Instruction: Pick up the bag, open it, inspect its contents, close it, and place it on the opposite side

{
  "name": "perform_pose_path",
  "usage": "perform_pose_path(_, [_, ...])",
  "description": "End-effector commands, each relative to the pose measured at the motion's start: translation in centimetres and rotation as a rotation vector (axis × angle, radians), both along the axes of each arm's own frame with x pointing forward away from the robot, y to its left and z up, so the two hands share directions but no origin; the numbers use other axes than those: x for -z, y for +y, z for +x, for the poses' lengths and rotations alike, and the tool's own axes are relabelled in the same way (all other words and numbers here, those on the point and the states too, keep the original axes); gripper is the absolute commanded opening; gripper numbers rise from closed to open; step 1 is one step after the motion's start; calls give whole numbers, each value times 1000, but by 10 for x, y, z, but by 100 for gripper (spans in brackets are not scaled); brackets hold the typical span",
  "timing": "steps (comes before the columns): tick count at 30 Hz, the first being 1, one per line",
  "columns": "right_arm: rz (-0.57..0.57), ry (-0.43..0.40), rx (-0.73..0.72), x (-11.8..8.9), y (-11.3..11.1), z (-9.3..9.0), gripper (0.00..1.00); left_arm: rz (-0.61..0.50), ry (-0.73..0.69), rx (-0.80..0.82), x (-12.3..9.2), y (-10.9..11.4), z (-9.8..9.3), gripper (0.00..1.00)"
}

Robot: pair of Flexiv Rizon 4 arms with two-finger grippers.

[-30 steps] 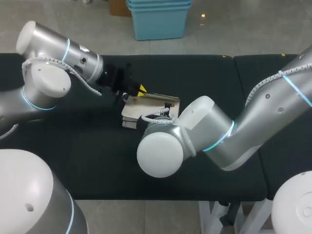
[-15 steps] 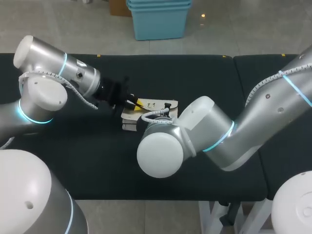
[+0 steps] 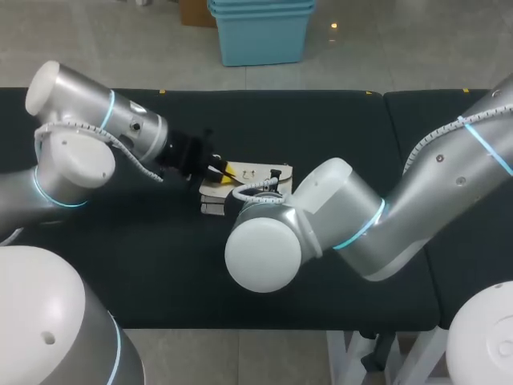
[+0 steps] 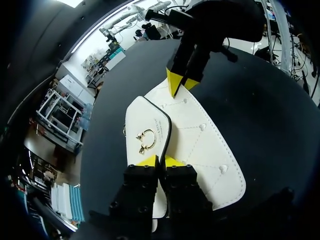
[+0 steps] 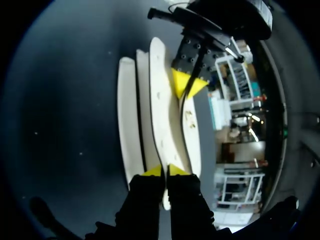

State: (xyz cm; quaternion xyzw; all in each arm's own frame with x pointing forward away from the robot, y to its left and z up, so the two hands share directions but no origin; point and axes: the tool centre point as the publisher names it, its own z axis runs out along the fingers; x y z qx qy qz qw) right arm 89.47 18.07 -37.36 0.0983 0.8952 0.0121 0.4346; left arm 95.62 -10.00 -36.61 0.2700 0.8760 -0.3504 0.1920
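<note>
Our left pincer (image 3: pixel 223 171) has dropped since a second ago, bringing the flap (image 4: pixel 145 130) down nearly flat on the bag (image 3: pixel 255 172). The bag lies mid-desk (image 3: pixel 160 265), held at both ends. The left pincer is clenched on the flap's edge near the gold clasp (image 4: pixel 145 140). The right pincer (image 5: pixel 162 171) is clenched on a thin panel at the far end. We judge the closing step is in hand. Next we must press the flap home without creasing it. Then one pincer should let go and the other carry the bag across.
</note>
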Motion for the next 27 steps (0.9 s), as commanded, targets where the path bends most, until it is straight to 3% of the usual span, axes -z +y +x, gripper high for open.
perform_pose_path(1, [1,-6,2,2,1,0,0,-3,-5,34,1,-3,-1,0])
perform_pose_path(11, [1,-6,2,2,1,0,0,44,-18,9,5,6,9,0])
perform_pose_path(23, [1,-6,2,2,1,0,0,51,-15,-6,6,21,13,0])
perform_pose_path(27, [1,-6,2,2,1,0,0,40,-10,29,6,16,8,0])
